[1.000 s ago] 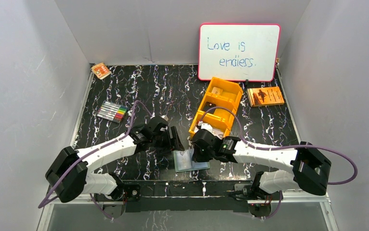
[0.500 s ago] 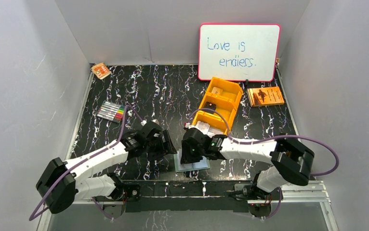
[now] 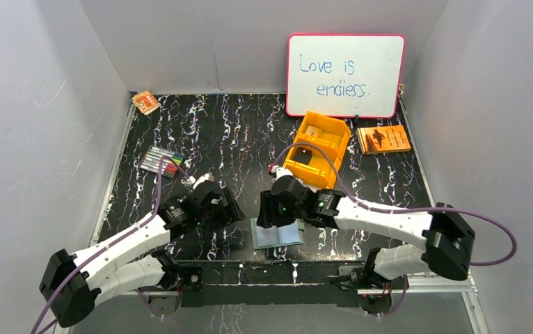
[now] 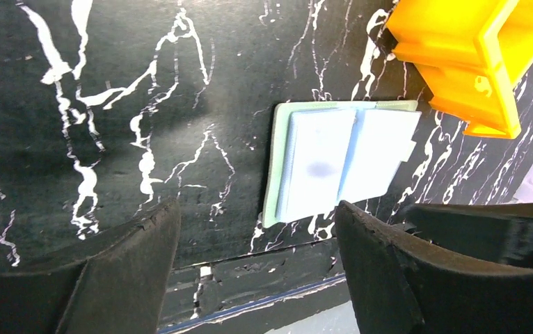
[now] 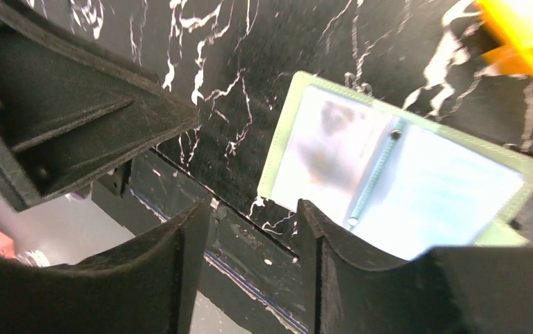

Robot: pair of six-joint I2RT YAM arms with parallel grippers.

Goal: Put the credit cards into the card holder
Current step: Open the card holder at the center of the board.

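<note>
Lying opened flat at the near edge of the bench (image 3: 236, 132), the card holder (image 3: 276, 234) sat between the two arms, with only the left tool off to its side. The left tool (image 4: 257, 278) was spread wide with nothing between its fingers, and the right tool (image 5: 246, 268) was likewise parted and empty, hanging above the holder's far left corner. The holder looked light and soft, a folding thing likely to slide on the glossy bench if pushed, so one leaf would want pinning near its outer edge while a card went into a pocket mouth. The credit cards (image 3: 312, 131) were probably the pale pieces in the near compartment of the orange tray (image 4: 451, 90); they were judged thin, stiff and slick, hard to lift from flat, and best taken by a short edge. Only the top view showed the tray's compartments and how both arms stood. It left the holder as a small pale patch and did not show how far the fingers were parted. The left wrist view showed the green border, the centre fold and the tray's corner close beside the holder. The right wrist view, though blurred, showed a dark stud on the spine; whether any pocket was already filled could not be told
</note>
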